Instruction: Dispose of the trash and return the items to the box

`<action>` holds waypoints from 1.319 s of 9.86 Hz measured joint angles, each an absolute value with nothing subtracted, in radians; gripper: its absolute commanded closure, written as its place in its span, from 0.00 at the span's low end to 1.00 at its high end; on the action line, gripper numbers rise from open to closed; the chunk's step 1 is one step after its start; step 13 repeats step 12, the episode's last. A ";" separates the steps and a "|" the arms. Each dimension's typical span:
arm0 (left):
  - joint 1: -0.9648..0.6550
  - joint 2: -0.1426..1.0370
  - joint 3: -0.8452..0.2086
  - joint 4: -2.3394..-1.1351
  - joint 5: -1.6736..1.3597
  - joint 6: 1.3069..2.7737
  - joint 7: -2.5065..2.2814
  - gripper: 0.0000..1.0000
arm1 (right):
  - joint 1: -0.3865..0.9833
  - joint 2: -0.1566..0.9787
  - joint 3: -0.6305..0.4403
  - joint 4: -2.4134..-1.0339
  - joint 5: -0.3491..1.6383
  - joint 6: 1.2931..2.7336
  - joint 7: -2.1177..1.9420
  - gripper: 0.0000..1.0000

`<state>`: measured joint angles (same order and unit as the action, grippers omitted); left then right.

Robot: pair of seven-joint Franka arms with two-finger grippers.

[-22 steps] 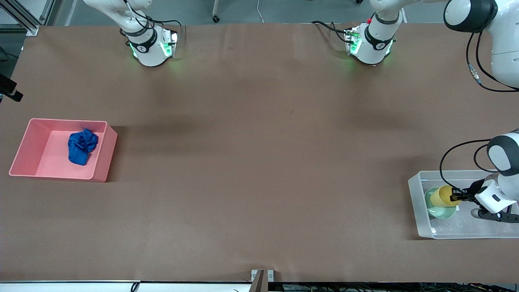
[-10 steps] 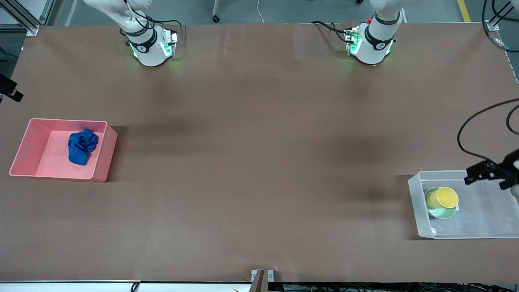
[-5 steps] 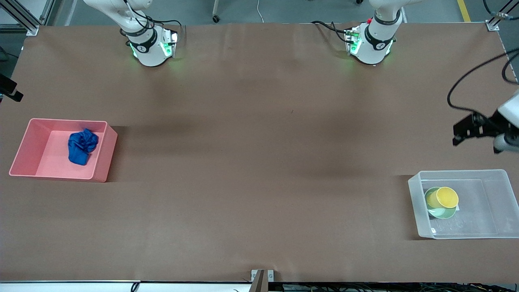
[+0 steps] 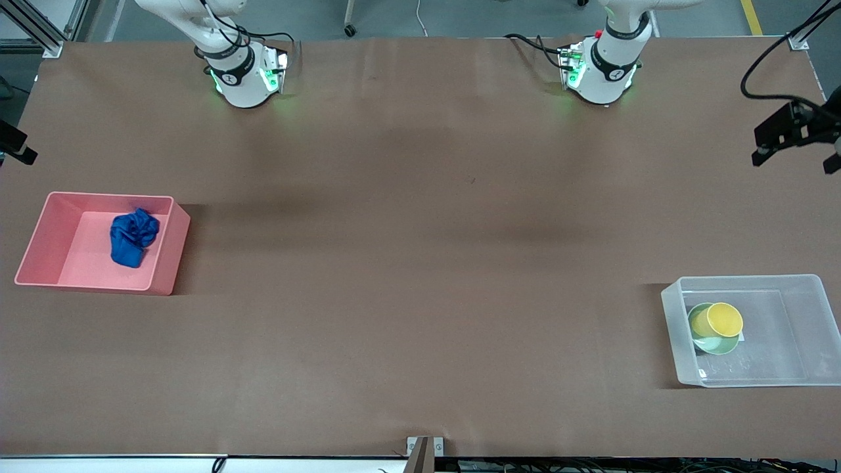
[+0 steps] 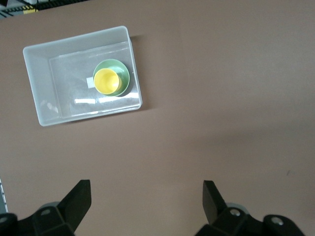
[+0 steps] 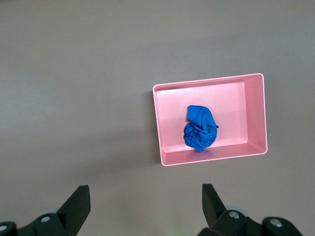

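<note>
The blue wad of trash (image 4: 134, 236) lies in the pink bin (image 4: 172, 253) at the right arm's end of the table; both also show in the right wrist view, the wad (image 6: 200, 129) inside the bin (image 6: 158, 123). The yellow cup (image 4: 723, 320) sits in the mint-green bowl (image 4: 713, 345) inside the clear box (image 4: 673, 335) at the left arm's end; the left wrist view shows the cup (image 5: 107, 80), the bowl (image 5: 124, 73) and the box (image 5: 44, 83). My left gripper (image 4: 762, 143) (image 5: 146, 189) is open and empty, high over bare table. My right gripper (image 6: 145, 191) is open and empty, high over bare table beside the pink bin, mostly out of the front view.
Both arm bases (image 4: 246, 72) (image 4: 601, 69) stand along the table edge farthest from the front camera. A brown cover (image 4: 420, 263) spans the table between the two bins. A small white label (image 5: 89, 81) shows on the clear box's bottom beside the bowl.
My left gripper has let go of the yellow cup, risen out of the clear box and moved toward the arm bases. The cup stays in the bowl. The pink bin and wad have not moved.
</note>
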<state>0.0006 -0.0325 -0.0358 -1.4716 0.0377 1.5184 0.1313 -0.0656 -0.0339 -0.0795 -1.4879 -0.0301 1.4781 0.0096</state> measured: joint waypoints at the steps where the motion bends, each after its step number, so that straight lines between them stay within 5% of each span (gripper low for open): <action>1: -0.007 -0.043 -0.034 -1.479 0.038 1.511 0.112 0.00 | -0.066 -0.034 -0.080 -1.488 -0.030 1.478 0.010 0.00; 13: -0.085 -0.039 0.011 -1.534 0.038 1.512 -0.027 0.00 | -0.066 -0.034 -0.080 -1.488 -0.030 1.477 0.010 0.00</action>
